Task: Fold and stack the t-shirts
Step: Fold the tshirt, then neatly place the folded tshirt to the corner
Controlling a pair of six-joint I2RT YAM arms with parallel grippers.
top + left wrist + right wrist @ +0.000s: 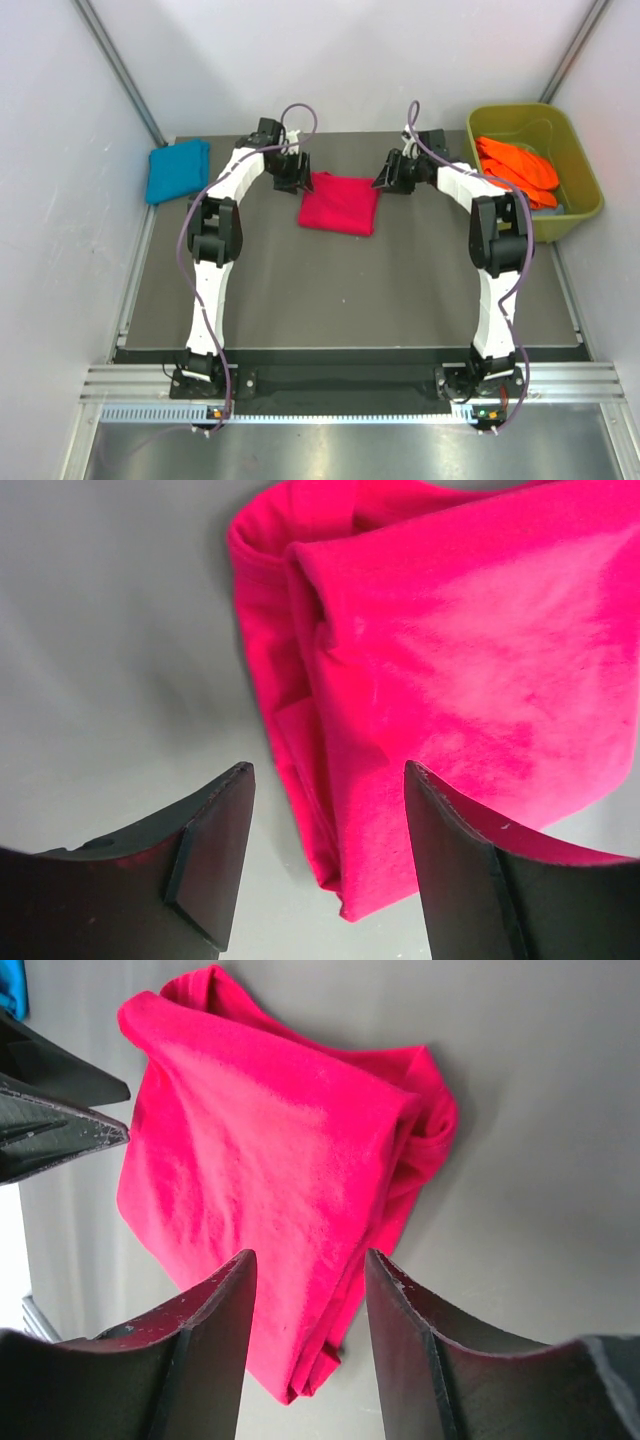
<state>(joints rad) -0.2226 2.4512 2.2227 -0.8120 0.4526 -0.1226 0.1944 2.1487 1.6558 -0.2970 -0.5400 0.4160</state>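
A crimson-pink t-shirt [340,203] lies folded into a small rectangle at the back middle of the dark table. My left gripper [293,180] is open at its far left corner; in the left wrist view the shirt [450,660] fills the upper right, its corner between the fingers [215,850]. My right gripper [390,178] is open at its far right corner; in the right wrist view the shirt [270,1170] lies beyond my open gripper [305,1270]. A folded teal-blue t-shirt [177,170] lies at the back left. Orange t-shirts [517,168] are heaped in the tub.
An olive-green plastic tub [578,205] stands at the back right, partly off the table's right edge. White walls close in on both sides. The left gripper's fingers [55,1120] show at the left of the right wrist view.
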